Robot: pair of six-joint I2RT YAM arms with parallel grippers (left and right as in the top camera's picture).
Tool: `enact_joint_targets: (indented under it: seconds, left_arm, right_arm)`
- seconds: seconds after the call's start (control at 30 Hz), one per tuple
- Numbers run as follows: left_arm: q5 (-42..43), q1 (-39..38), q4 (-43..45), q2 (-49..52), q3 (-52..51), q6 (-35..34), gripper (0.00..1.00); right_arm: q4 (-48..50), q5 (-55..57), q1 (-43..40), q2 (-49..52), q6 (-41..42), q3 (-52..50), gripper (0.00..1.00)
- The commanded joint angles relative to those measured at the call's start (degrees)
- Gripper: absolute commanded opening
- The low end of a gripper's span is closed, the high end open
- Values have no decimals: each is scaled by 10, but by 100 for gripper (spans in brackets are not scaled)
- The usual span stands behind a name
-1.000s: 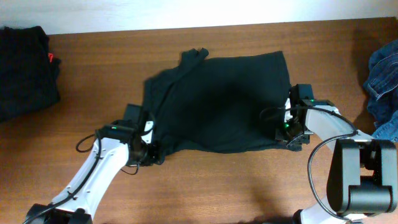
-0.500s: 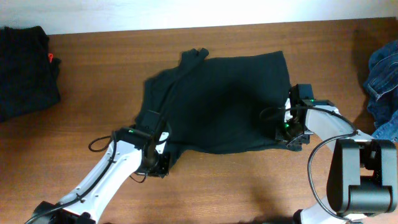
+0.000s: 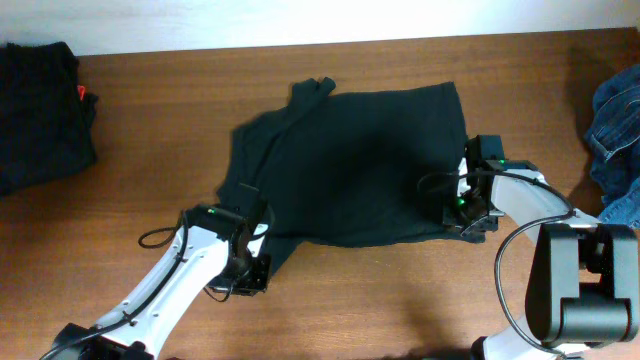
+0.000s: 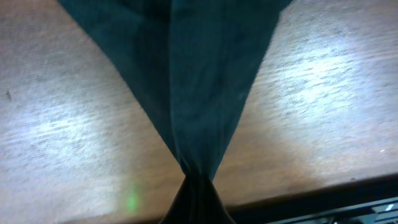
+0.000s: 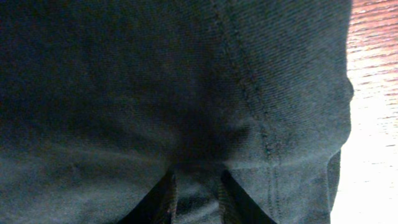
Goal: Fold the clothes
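A black short-sleeved T-shirt (image 3: 360, 170) lies spread across the middle of the brown table (image 3: 400, 300). My left gripper (image 3: 252, 265) is shut on the shirt's lower left corner. In the left wrist view the cloth (image 4: 199, 81) runs taut from the pinch at the jaws (image 4: 198, 186) and fans out away from them. My right gripper (image 3: 462, 215) is at the shirt's right edge near a lower corner. In the right wrist view the fingers stand apart over cloth (image 5: 155, 81) with a stitched seam.
A pile of black clothes (image 3: 40, 110) sits at the back left corner. A blue denim garment (image 3: 615, 140) lies at the right edge. The table's front edge (image 4: 323, 186) runs just behind my left gripper.
My left gripper has moved toward the front edge, drawing the shirt's lower left corner with it. The right arm has stayed still.
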Motion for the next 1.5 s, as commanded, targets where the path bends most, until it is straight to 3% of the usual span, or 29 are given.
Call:
enact_joint_targets:
  seconds: [0.0,0.4,0.5,0.57,0.67,0.73,0.87,1.0,1.1,1.2,1.47]
  left_arm:
    - [-23,-2,-14,-7,6,9,0]
    - [-22,-2,-15,-7,1,1,2]
    - [-22,-2,-17,-7,1,-8,27]
    - [-22,-2,-19,-7,1,-10,39]
    - [-22,-2,-21,-7,1,-15,68]
    - [-25,-2,-15,-7,1,-14,71]
    - [-32,-2,61,-7,1,-15,69]
    - [-33,-2,178,-7,1,-15,51]
    - [-32,-2,252,-6,1,-15,23]
    - [-32,-2,301,-2,1,-15,6]
    - [-30,-3,347,46,1,-46,1]
  right_arm:
    - [4,-23,0,8,4,-14,27]
    - [4,-23,0,8,4,-14,27]
    - [4,-23,0,8,4,-14,27]
    - [4,-23,0,8,4,-14,28]
    - [4,-23,0,8,4,-14,28]
    - [4,-23,0,8,4,-14,28]
    - [4,-24,0,8,4,-14,28]
    - [4,-23,1,8,4,-14,27]
    - [4,-23,0,8,4,-14,28]
    - [4,-23,0,8,4,-14,28]
    - [5,-24,0,8,4,-14,28]
